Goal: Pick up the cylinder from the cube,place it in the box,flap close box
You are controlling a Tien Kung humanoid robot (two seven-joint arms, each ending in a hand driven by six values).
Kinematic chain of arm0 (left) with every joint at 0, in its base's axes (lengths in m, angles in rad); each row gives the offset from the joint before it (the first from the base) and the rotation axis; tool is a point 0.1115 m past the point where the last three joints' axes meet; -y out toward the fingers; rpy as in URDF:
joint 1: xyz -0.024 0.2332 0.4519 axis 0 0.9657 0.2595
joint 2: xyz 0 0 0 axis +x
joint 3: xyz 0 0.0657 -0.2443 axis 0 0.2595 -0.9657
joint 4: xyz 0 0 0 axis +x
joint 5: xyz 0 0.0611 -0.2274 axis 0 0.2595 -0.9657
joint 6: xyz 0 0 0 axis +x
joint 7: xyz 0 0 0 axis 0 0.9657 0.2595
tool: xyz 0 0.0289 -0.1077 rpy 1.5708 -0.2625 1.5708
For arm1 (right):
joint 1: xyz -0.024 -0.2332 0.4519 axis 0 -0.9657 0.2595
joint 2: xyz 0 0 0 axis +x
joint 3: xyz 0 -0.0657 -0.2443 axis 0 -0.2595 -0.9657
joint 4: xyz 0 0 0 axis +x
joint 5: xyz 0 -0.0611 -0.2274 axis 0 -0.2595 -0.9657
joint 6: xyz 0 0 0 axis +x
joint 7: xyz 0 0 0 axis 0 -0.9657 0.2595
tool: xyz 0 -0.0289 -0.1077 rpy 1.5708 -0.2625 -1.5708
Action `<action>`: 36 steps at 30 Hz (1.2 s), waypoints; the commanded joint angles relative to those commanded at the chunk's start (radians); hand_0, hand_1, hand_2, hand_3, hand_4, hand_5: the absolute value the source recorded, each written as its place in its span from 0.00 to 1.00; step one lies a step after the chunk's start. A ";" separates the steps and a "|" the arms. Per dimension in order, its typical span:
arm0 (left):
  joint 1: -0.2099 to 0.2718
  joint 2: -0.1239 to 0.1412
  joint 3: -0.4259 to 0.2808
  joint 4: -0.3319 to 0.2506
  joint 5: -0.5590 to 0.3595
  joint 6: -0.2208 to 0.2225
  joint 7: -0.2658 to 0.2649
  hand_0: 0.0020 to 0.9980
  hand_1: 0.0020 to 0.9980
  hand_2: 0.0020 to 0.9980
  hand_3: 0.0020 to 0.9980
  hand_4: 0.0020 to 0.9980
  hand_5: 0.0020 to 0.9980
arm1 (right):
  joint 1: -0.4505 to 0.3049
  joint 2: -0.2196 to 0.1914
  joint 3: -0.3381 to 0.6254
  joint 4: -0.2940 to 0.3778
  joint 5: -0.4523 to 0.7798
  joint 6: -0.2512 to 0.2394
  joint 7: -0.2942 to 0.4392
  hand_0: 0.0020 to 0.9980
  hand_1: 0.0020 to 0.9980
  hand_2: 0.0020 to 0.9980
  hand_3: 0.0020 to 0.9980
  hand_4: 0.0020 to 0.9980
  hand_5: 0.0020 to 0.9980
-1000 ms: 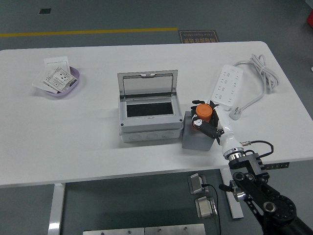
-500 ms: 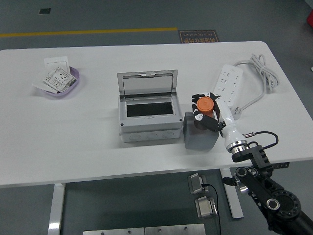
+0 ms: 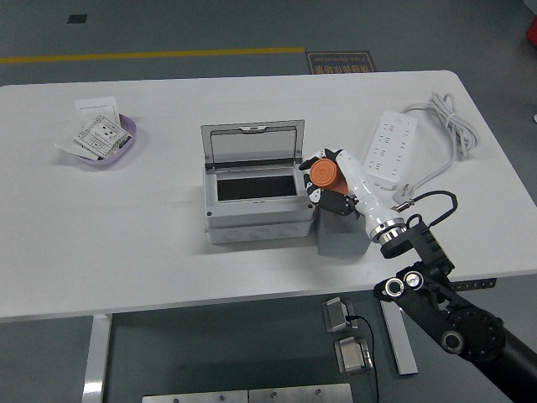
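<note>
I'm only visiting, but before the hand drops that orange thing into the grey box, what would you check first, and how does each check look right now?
1. Cylinder held: the right hand has its fingers closed round the orange cylinder. Ok.
2. Cylinder clear of the cube: it sits above and left of the grey cube, not resting on it. Ok.
3. Box open: the lid of the box stands up at the back and the dark opening shows. Ok.
4. Cylinder over the opening: it is at the box's right rim, not yet above the opening. Not ok.
5. Inside of box free: too dark to see. Cannot tell.
6. Power strip out of the path: it lies to the right, apart. Ok.
</note>
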 joint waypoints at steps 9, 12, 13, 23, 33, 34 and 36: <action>-0.001 0.006 -0.009 0.000 0.009 -0.001 0.004 0.64 0.69 0.67 0.68 0.77 0.51 | 0.180 0.046 -0.146 -0.096 -0.192 0.105 -0.134 0.15 0.19 0.35 0.36 0.14 0.00; -0.001 0.008 -0.013 0.000 0.014 -0.001 0.006 0.64 0.69 0.67 0.68 0.77 0.52 | 0.228 0.067 -0.165 -0.129 -0.227 0.125 -0.155 0.12 0.18 0.33 0.35 0.14 0.00; 0.000 0.008 -0.014 0.000 0.016 -0.001 0.006 0.64 0.69 0.67 0.68 0.77 0.52 | 0.241 0.074 -0.170 -0.138 -0.234 0.130 -0.160 0.12 0.18 0.33 0.35 0.14 0.00; 0.000 0.010 -0.020 0.000 0.026 -0.003 0.011 0.64 0.69 0.67 0.68 0.77 0.52 | 0.317 0.108 -0.212 -0.178 -0.239 0.141 -0.171 0.09 0.17 0.34 0.36 0.14 0.00; -0.004 0.012 -0.018 0.000 0.029 -0.005 0.013 0.64 0.69 0.67 0.68 0.77 0.52 | 0.377 0.136 -0.294 -0.271 -0.200 0.149 -0.163 0.09 0.17 0.34 0.36 0.15 0.00; -0.004 0.013 -0.018 0.000 0.030 -0.005 0.013 0.64 0.69 0.67 0.68 0.77 0.52 | 0.383 0.138 -0.299 -0.282 -0.197 0.150 -0.162 0.09 0.17 0.34 0.36 0.15 0.00; -0.004 0.014 -0.019 0.000 0.032 -0.006 0.014 0.64 0.69 0.67 0.68 0.77 0.52 | 0.398 0.145 -0.312 -0.310 -0.187 0.153 -0.161 0.09 0.18 0.34 0.37 0.15 0.00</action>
